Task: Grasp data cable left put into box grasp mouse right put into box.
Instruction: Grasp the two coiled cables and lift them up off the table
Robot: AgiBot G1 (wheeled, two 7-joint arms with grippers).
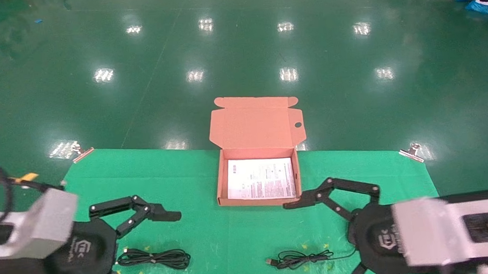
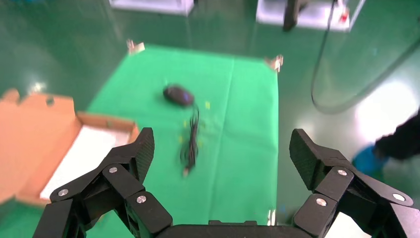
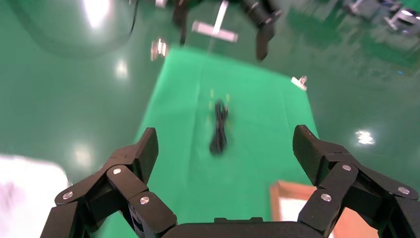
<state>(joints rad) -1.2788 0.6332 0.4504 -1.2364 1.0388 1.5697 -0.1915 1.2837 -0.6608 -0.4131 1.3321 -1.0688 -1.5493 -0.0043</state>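
Two black grippers fill the near edge of the head view, one at each side of a green mat [image 1: 213, 189]. Left gripper [image 1: 143, 249] hangs at the near left with its fingers spread wide and nothing between them; right gripper [image 1: 322, 240] mirrors it at the near right, also wide open and empty. Both arms reach in high from the sides, palms turned toward the middle.

Just beside the left gripper lies a coiled black cable [image 1: 156, 257], set on small yellow marks. Near the right gripper, a thin black cord [image 1: 298, 258] trails toward the mouse [image 2: 178, 94], which the head view hides behind that gripper; the left wrist view shows it lying on the mat.

Centred at the far edge of the mat sits the box [image 1: 221, 185], lid folded back and a white sheet [image 1: 261, 179] inside, probably so either arm can reach it. Each item seems laid out on the side of the arm meant to take it. Nothing but the sheet is in the box yet.
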